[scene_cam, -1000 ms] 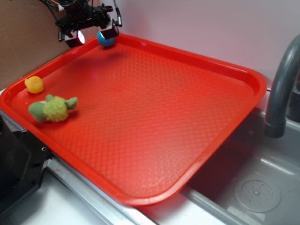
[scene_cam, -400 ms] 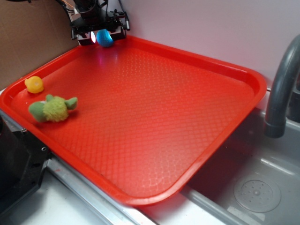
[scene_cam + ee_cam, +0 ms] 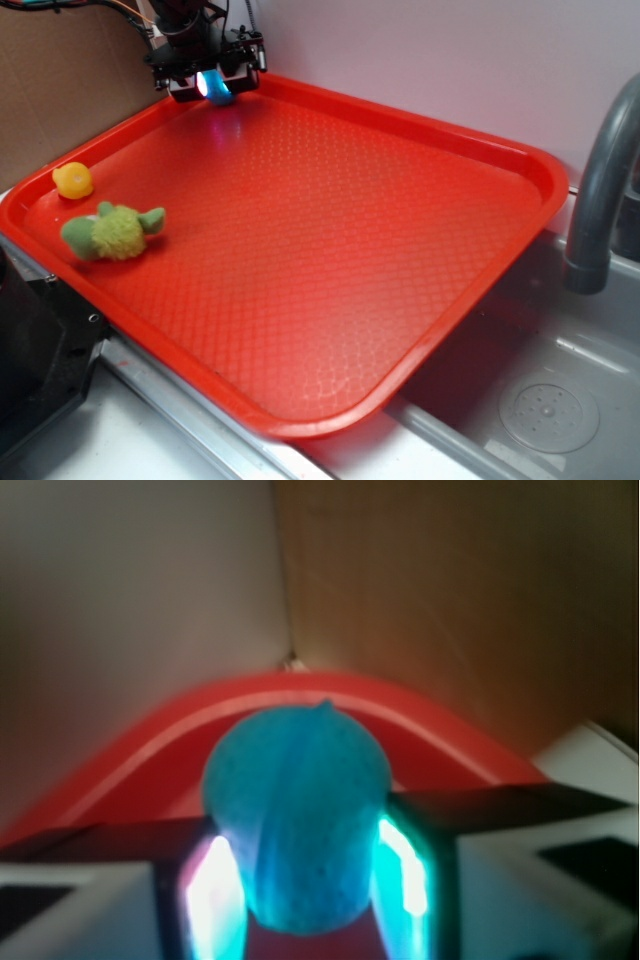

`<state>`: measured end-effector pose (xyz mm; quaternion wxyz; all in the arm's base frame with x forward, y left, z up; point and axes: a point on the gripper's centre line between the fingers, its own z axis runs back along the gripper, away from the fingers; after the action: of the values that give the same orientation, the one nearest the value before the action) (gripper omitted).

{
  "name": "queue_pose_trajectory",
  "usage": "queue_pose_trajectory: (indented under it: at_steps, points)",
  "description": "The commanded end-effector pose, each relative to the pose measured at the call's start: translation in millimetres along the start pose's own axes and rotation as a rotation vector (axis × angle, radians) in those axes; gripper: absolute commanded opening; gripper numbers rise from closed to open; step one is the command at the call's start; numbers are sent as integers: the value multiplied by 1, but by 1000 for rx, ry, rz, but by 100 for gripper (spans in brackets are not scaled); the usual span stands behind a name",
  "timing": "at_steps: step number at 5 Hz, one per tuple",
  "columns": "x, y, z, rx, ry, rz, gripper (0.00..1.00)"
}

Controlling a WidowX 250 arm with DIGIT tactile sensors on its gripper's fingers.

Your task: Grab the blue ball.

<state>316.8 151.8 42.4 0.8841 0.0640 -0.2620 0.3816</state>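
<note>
Both fingers of the claw (image 3: 300,890) pinched the blue ball (image 3: 297,815) at the red tray (image 3: 420,140)'s far corner; being soft and round, it could squirt out

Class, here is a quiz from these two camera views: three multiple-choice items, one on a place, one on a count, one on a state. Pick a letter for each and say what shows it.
1. Where on the red tray is the blue ball?
A. far corner
B. middle
C. near edge

2. How many toys lie loose on the tray, apart from the ball?
A. none
B. two
C. four

3. What is the gripper doing?
A. open above the green toy
B. shut on nothing
C. shut on the ball

Key: 1 A, the ball sits by the far rim. 2 B, a yellow toy and a green plush toy. 3 C, the wrist view shows the ball pinched between both fingers.
</note>
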Motion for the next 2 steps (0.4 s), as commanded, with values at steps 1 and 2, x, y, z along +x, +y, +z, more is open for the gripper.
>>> queue_pose_trajectory:
  at_steps: [1, 2]
  points:
    - [4, 15, 120, -48, 111, 85, 0]
    - [-10, 10, 143, 2, 226, 87, 0]
